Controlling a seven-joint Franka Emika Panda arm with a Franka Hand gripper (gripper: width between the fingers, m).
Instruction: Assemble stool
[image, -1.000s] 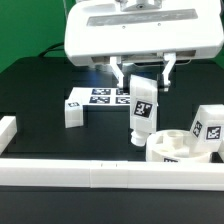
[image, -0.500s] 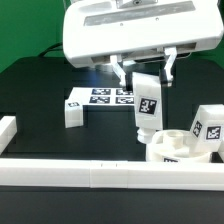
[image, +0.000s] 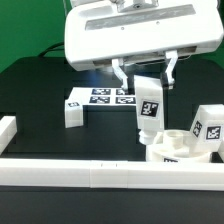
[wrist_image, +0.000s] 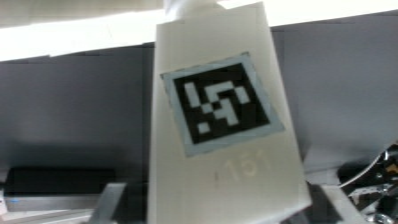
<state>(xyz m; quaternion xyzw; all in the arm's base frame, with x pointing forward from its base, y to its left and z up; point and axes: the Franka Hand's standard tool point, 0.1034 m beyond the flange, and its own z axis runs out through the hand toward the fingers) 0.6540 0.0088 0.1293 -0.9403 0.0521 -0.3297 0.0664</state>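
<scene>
My gripper (image: 145, 80) is shut on a white stool leg block (image: 147, 108) that carries a black-and-white tag. The leg hangs almost upright, slightly tilted. Its lower end is just above the rim of the round white stool seat (image: 180, 150) on the exterior view's right. In the wrist view the leg (wrist_image: 222, 110) fills the middle of the picture, tag facing the camera, with my gripper (wrist_image: 222, 205) clamped on its sides. A second leg block (image: 75, 110) lies on the exterior view's left. A third one (image: 208, 127) stands in the seat on the right.
The marker board (image: 110, 97) lies flat on the black table behind the held leg. A long white border rail (image: 90, 176) runs along the front edge, and a short rail piece (image: 8, 132) sits at the left.
The held leg has shifted a little toward the exterior view's right, closer over the seat. The grip stays the same.
</scene>
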